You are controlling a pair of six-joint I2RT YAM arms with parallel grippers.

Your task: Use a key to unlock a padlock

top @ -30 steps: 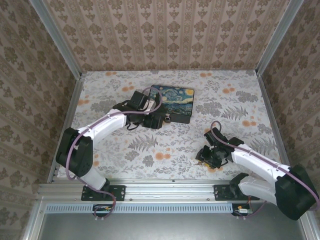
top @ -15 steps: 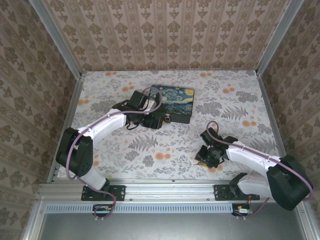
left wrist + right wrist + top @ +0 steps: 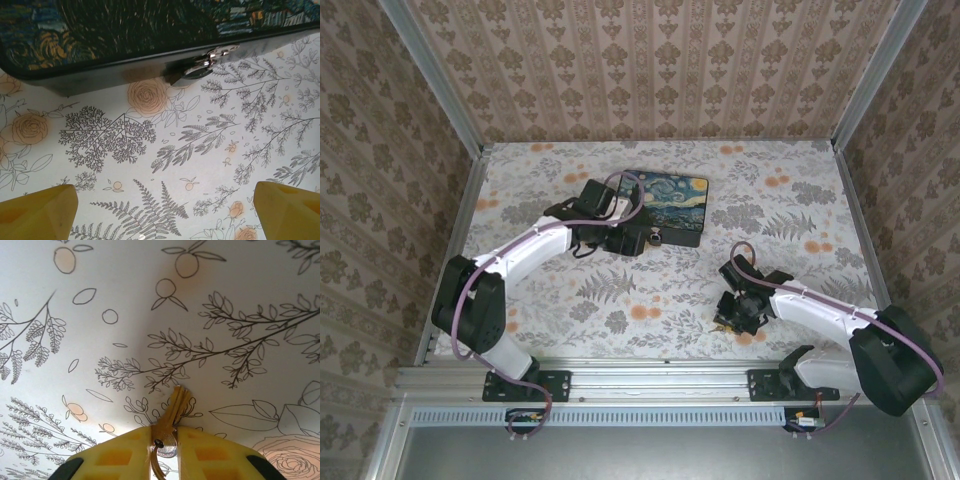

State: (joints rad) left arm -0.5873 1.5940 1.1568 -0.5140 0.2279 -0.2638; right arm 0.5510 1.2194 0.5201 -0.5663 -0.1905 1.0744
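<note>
The padlock [image 3: 205, 62] is a small shiny metal lump hanging at the front edge of the dark painted box [image 3: 100, 40]; from above, the padlock [image 3: 658, 237] sits just right of my left gripper [image 3: 625, 240]. My left gripper [image 3: 165, 210] is open, its yellow fingers [image 3: 40, 210] wide apart over bare tablecloth, short of the padlock. At the near right, my right gripper [image 3: 728, 320] is low on the table. In the right wrist view the brassy key [image 3: 172, 407] is pinched by its head between the fingers of my right gripper [image 3: 164, 432], its blade pointing out onto the cloth.
The painted box [image 3: 670, 200] lies at the middle back of the flowered tablecloth [image 3: 620, 300]. Patterned walls close in the back and both sides, with metal posts [image 3: 450, 100] at the corners. A metal rail [image 3: 640, 375] runs along the near edge.
My right gripper has closed on the key, and its arm shifted slightly left. The left arm has not moved.
</note>
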